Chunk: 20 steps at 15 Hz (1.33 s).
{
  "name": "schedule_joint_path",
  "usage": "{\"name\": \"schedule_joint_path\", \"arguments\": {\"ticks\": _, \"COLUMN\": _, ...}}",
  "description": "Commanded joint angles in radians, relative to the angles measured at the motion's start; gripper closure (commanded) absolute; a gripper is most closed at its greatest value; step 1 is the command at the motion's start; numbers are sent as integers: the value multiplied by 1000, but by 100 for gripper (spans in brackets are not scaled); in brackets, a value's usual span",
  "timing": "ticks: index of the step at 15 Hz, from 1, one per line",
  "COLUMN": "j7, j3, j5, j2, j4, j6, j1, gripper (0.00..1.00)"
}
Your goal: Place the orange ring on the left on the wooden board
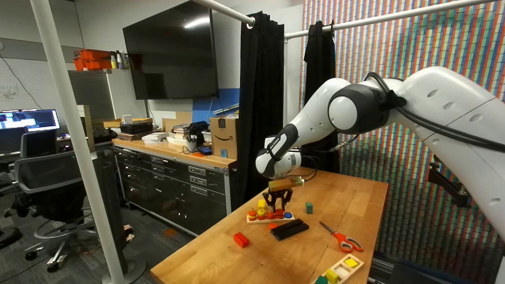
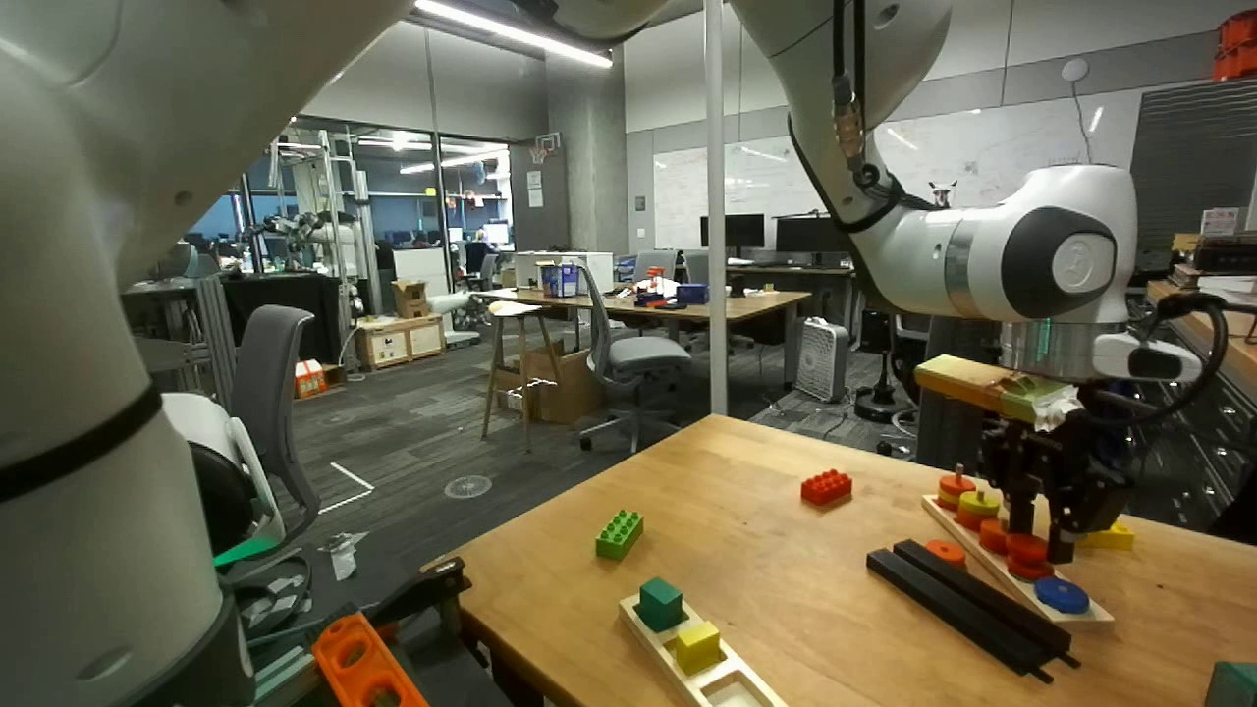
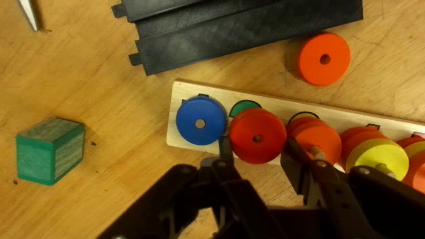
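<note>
Green with grainy sides, a block (image 3: 49, 151) sat at left in the wrist view. Mid-frame, a blue ring (image 3: 201, 109) lay on the wooden board (image 3: 181, 87); next, the gripper (image 3: 259, 149) had its fingers either side of a red ring (image 3: 258, 124), though whether they pinched it could not be told. The orange ring (image 3: 324, 71) lay upper right on the tabletop (image 3: 116, 89), off the board.

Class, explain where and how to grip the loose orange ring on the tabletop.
Probably the outer edge of the orange ring, from straight above: it lies flat and its centre hole looks too narrow for the fingers. The black slab lies close beside the ring, so closing parallel to the slab should avoid that side.
</note>
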Motion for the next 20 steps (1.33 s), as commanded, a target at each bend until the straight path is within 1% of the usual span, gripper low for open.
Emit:
{"name": "schedule_joint_path", "arguments": {"ticks": 1, "j7": -17, "j3": 3, "j5": 22, "j2": 36, "j4": 41, "j6": -21, "j1": -14, "gripper": 82}}
{"name": "schedule_joint_path", "arguments": {"ticks": 20, "j7": -14, "j3": 5, "j5": 27, "j2": 85, "j4": 111, "j6": -45, "j1": -29, "gripper": 82}}
